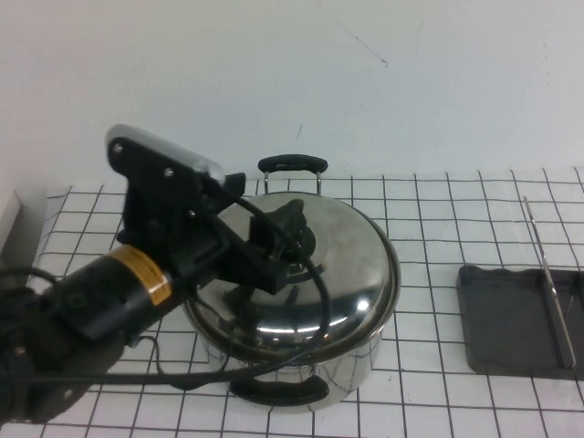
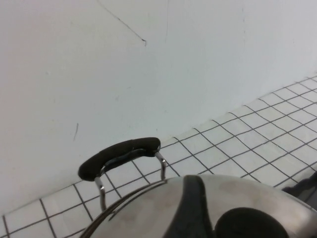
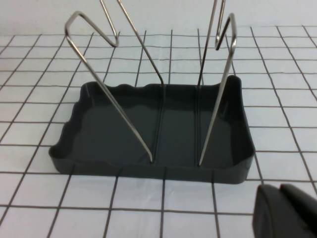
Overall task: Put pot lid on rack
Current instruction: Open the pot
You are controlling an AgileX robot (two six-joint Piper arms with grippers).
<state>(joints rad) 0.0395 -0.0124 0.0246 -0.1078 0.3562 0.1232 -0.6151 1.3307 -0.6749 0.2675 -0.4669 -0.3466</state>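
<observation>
Left pincer open near pot lid knob; right pincer near rack, grip unclear

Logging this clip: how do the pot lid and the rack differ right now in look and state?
The pot lid is round, domed, mirror-bright steel; the rack is a flat, dark grey rectangular tray with a thin wire frame. The lid sits on the pot with the left gripper at its knob; the rack stands empty and untouched, the right gripper beside it. Both rest over the gridded table.
</observation>
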